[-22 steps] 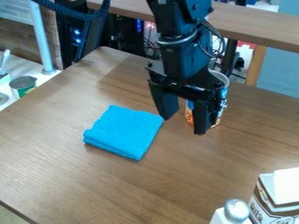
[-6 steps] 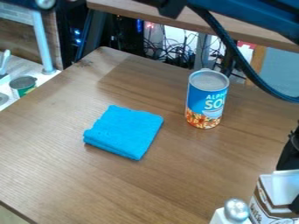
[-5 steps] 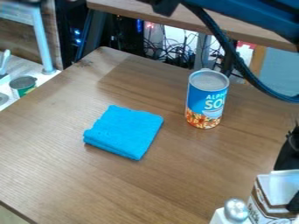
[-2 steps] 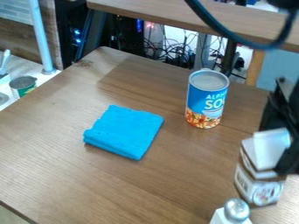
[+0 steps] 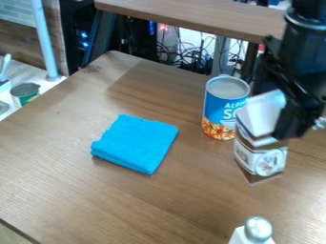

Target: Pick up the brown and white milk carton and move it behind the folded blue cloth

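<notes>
On the right side of the camera view the gripper (image 5: 277, 114) is shut on the upper part of a brown and white carton (image 5: 259, 152). The carton hangs slightly tilted in front of and to the right of a blue soup can (image 5: 223, 107), covering part of its label. The can stands upright on the wooden table (image 5: 159, 205). Left of the can lies a folded blue cloth (image 5: 136, 144). Whether the carton's lower edge touches the table, I cannot tell.
A white bottle with a silver cap (image 5: 258, 229) stands at the near right edge. A raised wooden shelf (image 5: 191, 14) runs behind the table, with cables beneath it. At the far left, a green can (image 5: 25, 93) sits on a separate counter.
From the near right corner, the gripper has carried the carton up and leftward, beside the soup can. The can, cloth and silver-capped bottle have stayed put.
</notes>
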### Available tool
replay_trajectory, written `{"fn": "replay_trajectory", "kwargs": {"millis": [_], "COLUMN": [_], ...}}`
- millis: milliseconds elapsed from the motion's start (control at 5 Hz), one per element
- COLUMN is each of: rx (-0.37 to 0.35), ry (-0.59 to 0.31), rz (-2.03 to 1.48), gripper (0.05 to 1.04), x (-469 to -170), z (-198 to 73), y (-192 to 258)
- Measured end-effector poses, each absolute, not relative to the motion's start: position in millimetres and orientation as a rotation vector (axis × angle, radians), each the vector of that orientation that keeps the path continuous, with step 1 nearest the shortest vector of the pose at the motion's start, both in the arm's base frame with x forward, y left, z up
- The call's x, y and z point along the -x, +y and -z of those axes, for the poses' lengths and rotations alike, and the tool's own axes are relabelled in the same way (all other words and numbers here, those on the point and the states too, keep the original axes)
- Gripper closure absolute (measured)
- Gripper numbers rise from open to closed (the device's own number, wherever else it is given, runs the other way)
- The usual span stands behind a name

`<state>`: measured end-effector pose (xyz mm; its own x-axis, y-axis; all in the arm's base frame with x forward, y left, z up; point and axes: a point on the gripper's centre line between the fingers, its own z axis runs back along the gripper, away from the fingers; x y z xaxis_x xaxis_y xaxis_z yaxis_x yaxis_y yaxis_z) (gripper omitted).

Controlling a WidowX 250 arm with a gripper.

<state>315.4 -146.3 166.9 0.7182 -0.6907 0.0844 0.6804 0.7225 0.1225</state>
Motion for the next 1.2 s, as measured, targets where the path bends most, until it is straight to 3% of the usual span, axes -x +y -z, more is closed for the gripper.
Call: {"fn": "replay_trajectory", "kwargs": {"millis": [800,1000,1200], "rx": [-0.002,-0.036,-0.072], "ry": [-0.077,-0.092,-0.050], "rz": [0.371,0.341,0.299], "gripper": [0.266,0.266,0.266], "x": [-331.2,-344.8,-365.8], "z": [-164.6,-176.1,-159.7], "y": [14.7,39.7,69.1]}}
